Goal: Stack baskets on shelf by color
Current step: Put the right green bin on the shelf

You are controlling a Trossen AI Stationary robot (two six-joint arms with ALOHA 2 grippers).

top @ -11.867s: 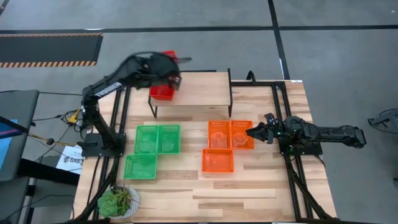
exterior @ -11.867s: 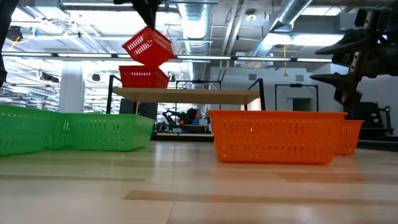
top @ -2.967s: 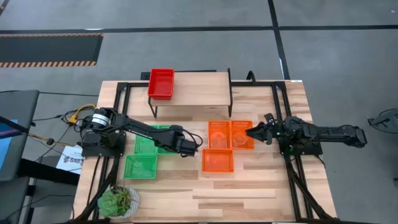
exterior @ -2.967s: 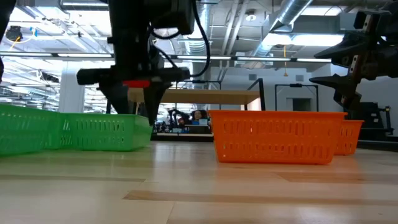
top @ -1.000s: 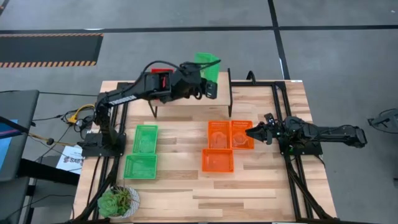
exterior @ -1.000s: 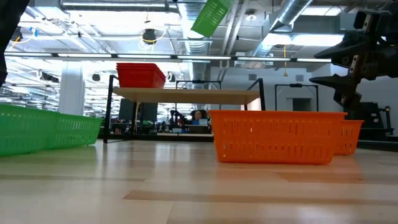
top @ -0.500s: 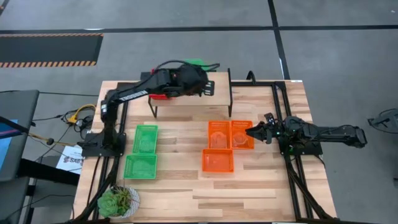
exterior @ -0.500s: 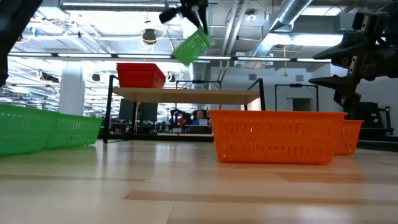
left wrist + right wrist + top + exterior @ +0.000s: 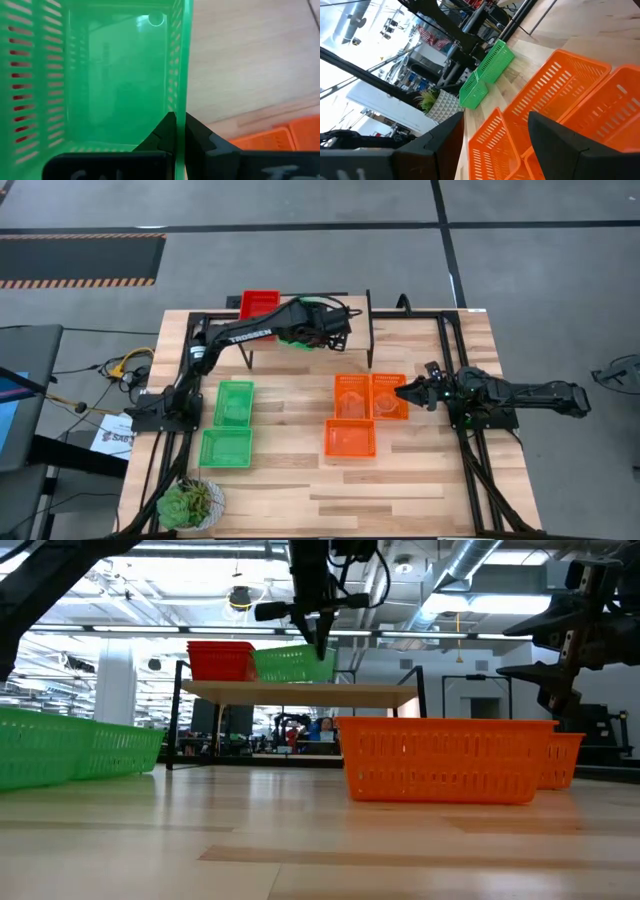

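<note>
On the shelf (image 9: 355, 310) a red basket (image 9: 262, 302) stands at the left end, and a green basket (image 9: 290, 664) sits just right of it. My left gripper (image 9: 180, 117) is above the shelf, shut on that green basket. Two more green baskets (image 9: 235, 402) (image 9: 226, 447) lie on the tabletop at the left. Three orange baskets (image 9: 352, 395) (image 9: 390, 395) (image 9: 350, 438) lie at mid table. My right gripper (image 9: 410, 393) stays open at the right, beside the orange baskets and holding nothing. My left gripper pinches one side wall of the green basket at its rim (image 9: 180, 95), on the side away from the red basket. One finger is inside the basket and one outside. The fingers come from above, pointing steeply down. The basket sits level with its bottom at the shelf top (image 9: 300, 692).
A potted plant (image 9: 188, 502) stands at the near left corner. The shelf's right part (image 9: 355, 325) is bare wood. Black frame rails (image 9: 455, 360) run along the table's sides. Bare tabletop stretches along the near edge.
My left gripper has come down toward the shelf and tipped to point steeply down, staying shut. The green basket, earlier tilted and high above the shelf's far edge, now sits level at the shelf top, beside the red basket.
</note>
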